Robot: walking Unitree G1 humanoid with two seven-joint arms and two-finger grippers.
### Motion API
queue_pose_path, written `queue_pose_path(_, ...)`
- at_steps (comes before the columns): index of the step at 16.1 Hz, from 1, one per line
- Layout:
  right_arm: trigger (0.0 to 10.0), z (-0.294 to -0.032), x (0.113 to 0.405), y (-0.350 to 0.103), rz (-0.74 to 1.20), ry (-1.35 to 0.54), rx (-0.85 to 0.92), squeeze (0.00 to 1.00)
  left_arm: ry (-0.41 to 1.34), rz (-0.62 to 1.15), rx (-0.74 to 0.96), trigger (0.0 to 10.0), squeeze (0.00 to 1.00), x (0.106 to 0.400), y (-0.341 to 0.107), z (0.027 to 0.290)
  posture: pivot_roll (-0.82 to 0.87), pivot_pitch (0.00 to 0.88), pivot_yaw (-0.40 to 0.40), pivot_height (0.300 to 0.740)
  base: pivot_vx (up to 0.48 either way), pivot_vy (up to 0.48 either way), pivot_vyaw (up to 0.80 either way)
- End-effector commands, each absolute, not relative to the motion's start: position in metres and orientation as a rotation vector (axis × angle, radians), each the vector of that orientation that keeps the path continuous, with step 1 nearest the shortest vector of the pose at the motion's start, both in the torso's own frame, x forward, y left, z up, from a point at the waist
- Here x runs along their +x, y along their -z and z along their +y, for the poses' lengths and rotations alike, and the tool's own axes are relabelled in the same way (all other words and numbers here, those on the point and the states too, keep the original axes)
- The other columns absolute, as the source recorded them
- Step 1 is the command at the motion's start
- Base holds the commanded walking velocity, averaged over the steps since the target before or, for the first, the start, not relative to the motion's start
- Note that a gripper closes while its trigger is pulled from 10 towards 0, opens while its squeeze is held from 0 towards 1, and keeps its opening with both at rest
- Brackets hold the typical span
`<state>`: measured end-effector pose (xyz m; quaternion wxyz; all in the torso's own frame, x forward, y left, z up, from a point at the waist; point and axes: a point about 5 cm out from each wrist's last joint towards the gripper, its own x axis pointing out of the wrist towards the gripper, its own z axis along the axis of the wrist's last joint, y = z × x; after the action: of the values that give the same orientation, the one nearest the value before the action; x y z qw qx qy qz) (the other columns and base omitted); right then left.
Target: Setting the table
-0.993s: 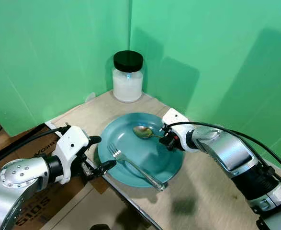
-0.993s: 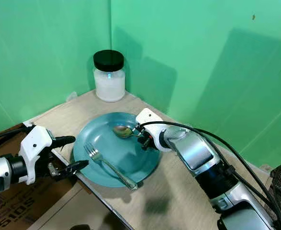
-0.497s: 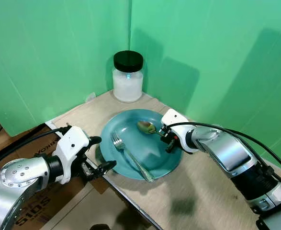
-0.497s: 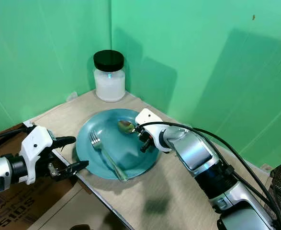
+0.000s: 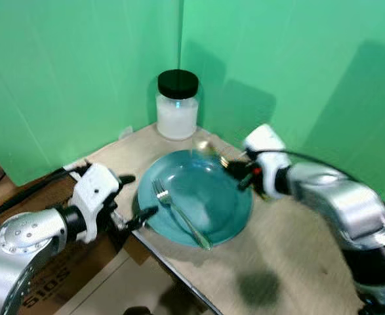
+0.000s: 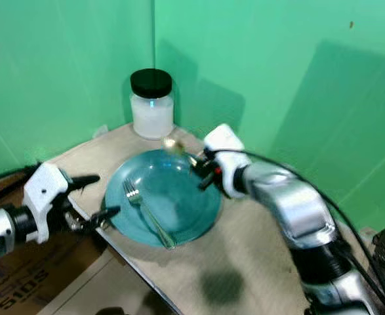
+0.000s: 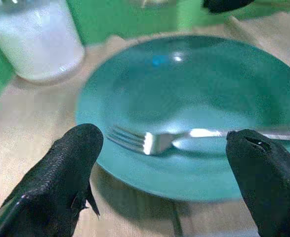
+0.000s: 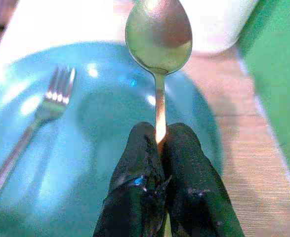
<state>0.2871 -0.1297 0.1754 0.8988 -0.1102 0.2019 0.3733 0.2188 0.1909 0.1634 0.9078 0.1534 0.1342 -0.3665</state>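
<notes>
the right gripper (image 8: 159,148) is pinched tight on the thin neck of a metal spoon (image 8: 158,37), holding it lifted above the far rim of the teal plate (image 5: 235,220), with the bowl pointing toward the white jar with a black lid (image 5: 177,105) in the corner. the left gripper (image 7: 164,173) has its fingers spread wide, held above the near edge of the plate at the table edge, with nothing gripped between them. a fork (image 5: 179,213) lies inside the plate, tines toward the left gripper and handle running toward the front edge of the wooden tabletop (image 5: 290,262). the spoon looks light, stiff and smooth, so it could pivot or slide in a two-finger pinch; the grip sits close to the bowl, and a hold nearer the middle of the handle would probably balance it better when laying it down beside the plate. the fork should handle much the same, and lying flat on glossy ceramic it will likely skid, so taking it across the handle seems the safer hold.
</notes>
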Motion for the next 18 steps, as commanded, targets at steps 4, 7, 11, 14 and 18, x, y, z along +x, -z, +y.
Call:
queue_pose_path(4,10.0,-0.137,0.251,-0.183,0.193,-0.626,-0.065,0.0,0.521,0.145,0.281,10.0,0.0,0.226,-0.172,0.181,0.19,0.0,-0.027,0.74,0.0,0.12,0.0)
queue_pose_path(7,10.0,-0.131,0.24,-0.177,0.167,-0.534,0.092,0.0,0.479,0.117,0.289,10.0,0.0,0.231,-0.172,0.178,0.19,0.0,-0.017,0.74,0.0,0.48,-0.71)
queue_pose_path(11,10.0,-0.137,0.242,-0.169,0.232,-0.458,0.09,0.0,0.416,0.091,0.348,10.0,0.0,0.242,-0.177,0.182,0.19,0.0,-0.015,0.74,0.0,-0.36,-0.79)
queue_pose_path(14,10.0,-0.155,0.255,-0.161,0.305,-0.307,0.06,0.0,0.461,0.116,0.346,10.0,0.0,0.239,-0.172,0.178,0.2,0.0,-0.029,0.74,0.0,-0.16,-0.26)
queue_pose_path(18,10.0,-0.159,0.266,-0.159,0.365,-0.257,0.032,0.0,0.565,0.142,0.349,10.0,0.0,0.232,-0.168,0.171,0.21,0.0,-0.045,0.74,0.0,0.0,0.0)
